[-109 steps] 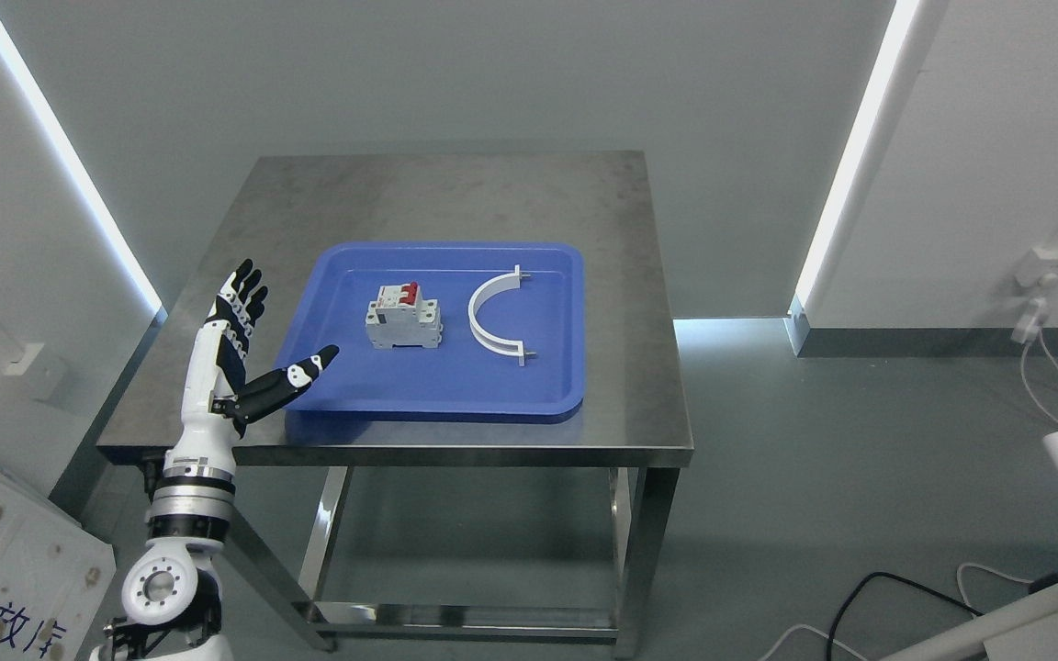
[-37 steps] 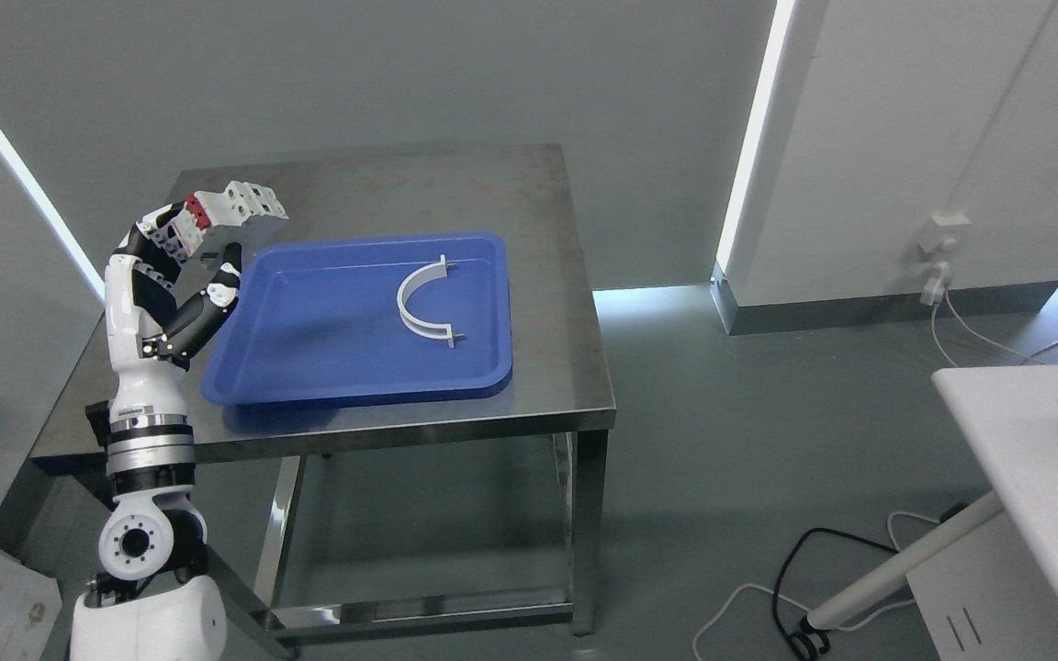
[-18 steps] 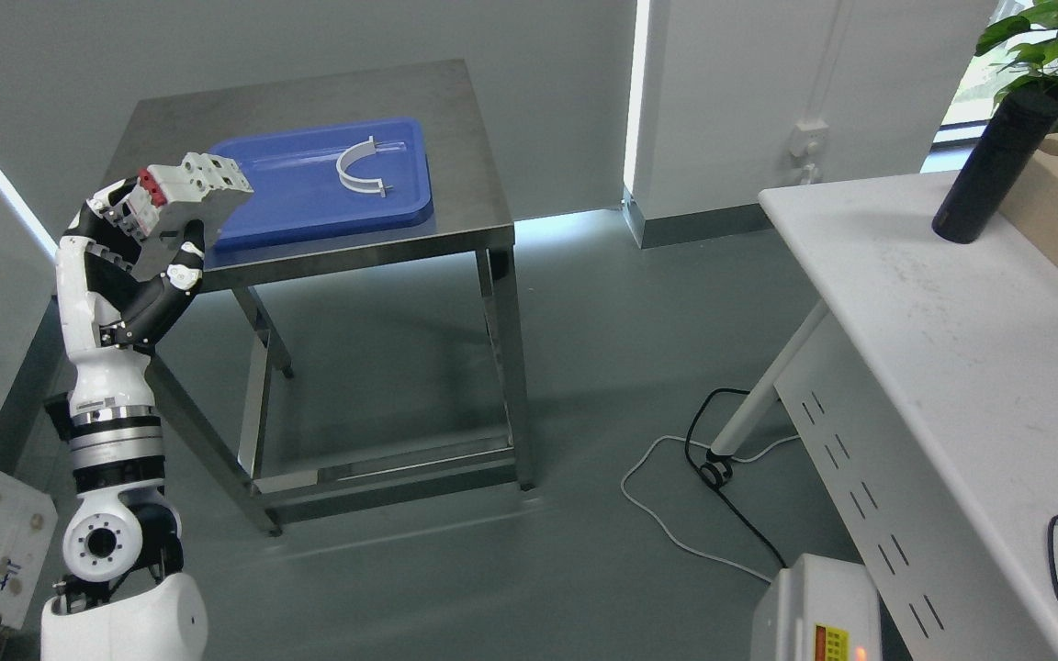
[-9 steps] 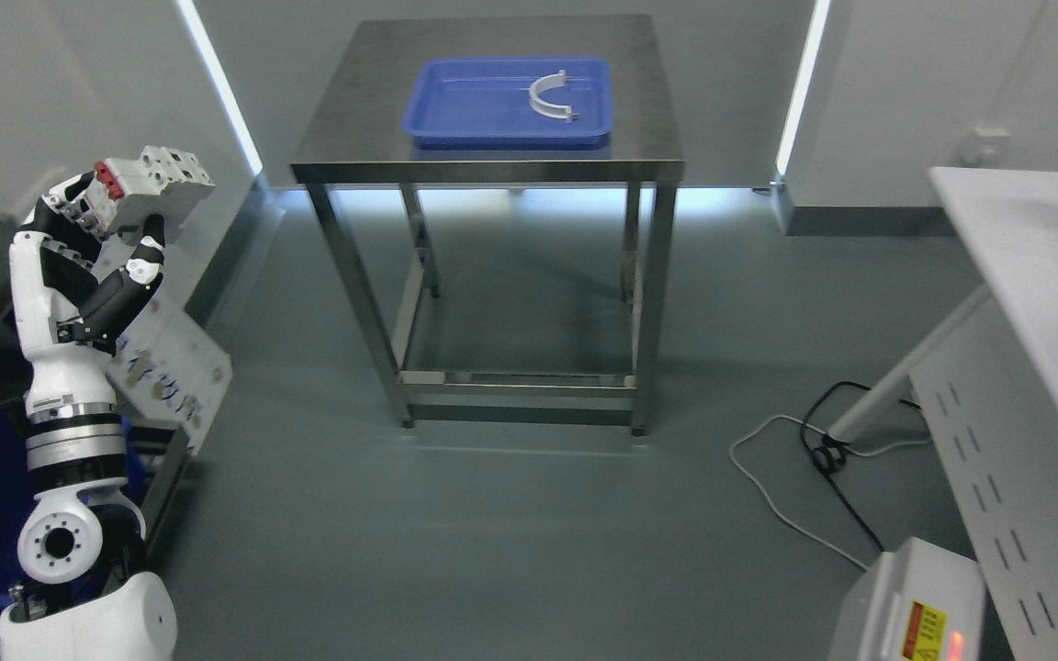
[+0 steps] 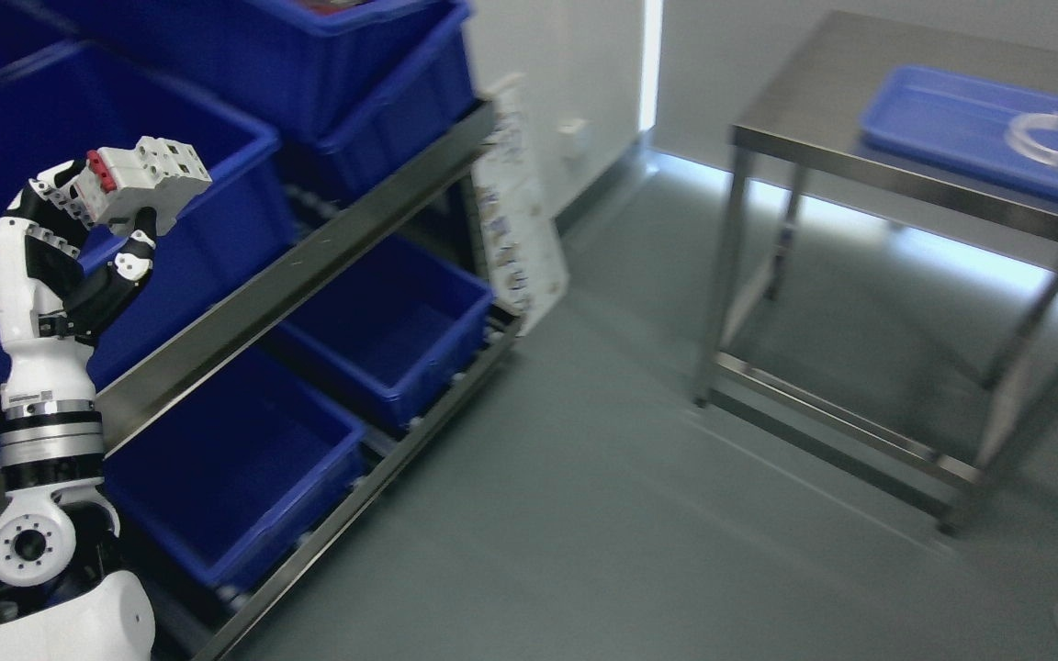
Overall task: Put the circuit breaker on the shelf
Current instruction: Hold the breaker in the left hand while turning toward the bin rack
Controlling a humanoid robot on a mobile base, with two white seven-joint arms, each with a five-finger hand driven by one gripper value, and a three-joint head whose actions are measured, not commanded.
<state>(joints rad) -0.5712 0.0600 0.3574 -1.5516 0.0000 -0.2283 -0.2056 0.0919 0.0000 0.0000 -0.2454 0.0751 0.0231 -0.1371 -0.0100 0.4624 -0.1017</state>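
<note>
head view: one circuit breaker (image 5: 145, 176), a pale grey block with a red switch at its left end and screw holes along the top, tilted with the red end lower. it is clasped in the left hand (image 5: 93, 225), fingers curled over the top and thumb pressing from below, held up in front of the big blue bin on the upper level of the shelf (image 5: 327, 248); not resting on anything. right hand does not show.

counts: six blue bins clearly seen. four above the metal rail: the large one (image 5: 244, 211) behind the breaker, two stacked ones (image 5: 373, 64) behind it and one at the top left. two below: (image 5: 391, 330) and (image 5: 235, 468).

surroundings: a white printed board (image 5: 515, 211) leans at the shelf's end. well apart at right, a steel table (image 5: 860, 156) carries one blue tray (image 5: 942, 124) with one white curved bracket (image 5: 1034, 138) in it. picture is blurred.
</note>
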